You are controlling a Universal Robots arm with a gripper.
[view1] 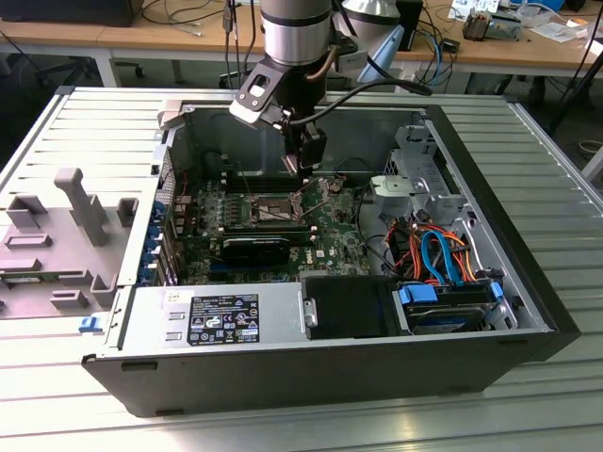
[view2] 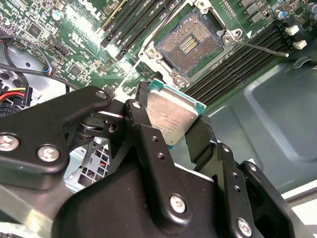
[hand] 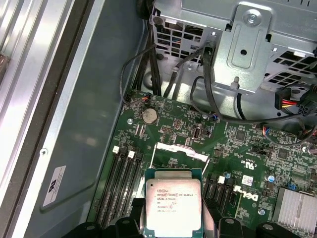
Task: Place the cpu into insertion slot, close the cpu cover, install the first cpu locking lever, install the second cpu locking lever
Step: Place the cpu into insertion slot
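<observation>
My gripper hangs inside the open computer case, a little above the motherboard. It is shut on the cpu, a flat square chip with a dull silver top and a green edge, held by two opposite sides between black fingers. The first wrist view looks at the cpu from the top. The insertion slot lies bare, its dark pin field showing inside a silver rim, apart from the chip. The cpu cover stands swung up beyond the chip. A thin wire lever sticks out beside the slot.
Long black memory slots flank the socket. A power supply box and a blue-clipped drive fill the case's near side. A metal drive cage with orange and blue cables stands at the exterior view's right. A grey fixture sits outside.
</observation>
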